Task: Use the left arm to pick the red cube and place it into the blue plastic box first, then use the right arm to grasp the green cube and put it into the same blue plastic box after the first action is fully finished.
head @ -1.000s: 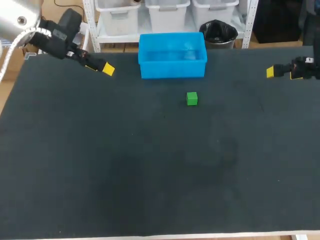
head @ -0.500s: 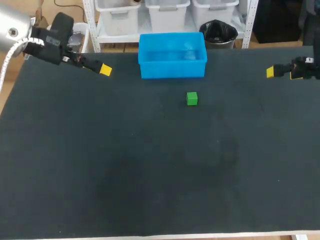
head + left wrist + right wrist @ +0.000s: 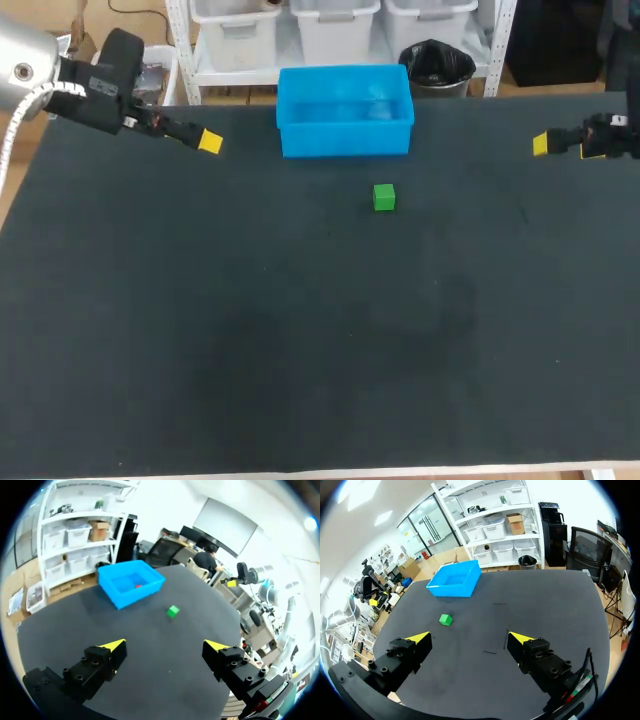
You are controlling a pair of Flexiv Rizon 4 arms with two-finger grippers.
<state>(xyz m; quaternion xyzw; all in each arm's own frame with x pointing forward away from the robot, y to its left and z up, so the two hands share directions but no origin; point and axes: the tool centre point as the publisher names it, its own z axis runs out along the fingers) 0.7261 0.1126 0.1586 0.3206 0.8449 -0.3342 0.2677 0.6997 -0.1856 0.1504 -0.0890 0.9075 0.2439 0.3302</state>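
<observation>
- The red cube (image 3: 137, 586) is already inside the blue box (image 3: 345, 138). Our left wrist view shows it as a small red spot on the box floor, so we'd call the first half of the job finished.
- The blue box sits at the middle of the bench's (image 3: 300, 330) far edge. Either side can get to it from there, which is probably why it's placed that way.
- Our left fingers (image 3: 210, 141) hang over the far left corner of the bench, spread wide and holding nothing. They're well apart from the box, and we reckon they're parked there to leave the lane clear for the other side.
- The green cube (image 3: 384, 197) sits flat on the bench near the box's front wall, a bit toward the right edge. Nothing is touching it.
- Our right fingers (image 3: 541, 145) are over by the far right corner, also wide apart and empty, well away from the green cube.
- From the right wrist view, the green cube (image 3: 445, 619) lies ahead of the open right fingers (image 3: 420, 640) with bare bench between. The next grab looks unobstructed to us.
</observation>
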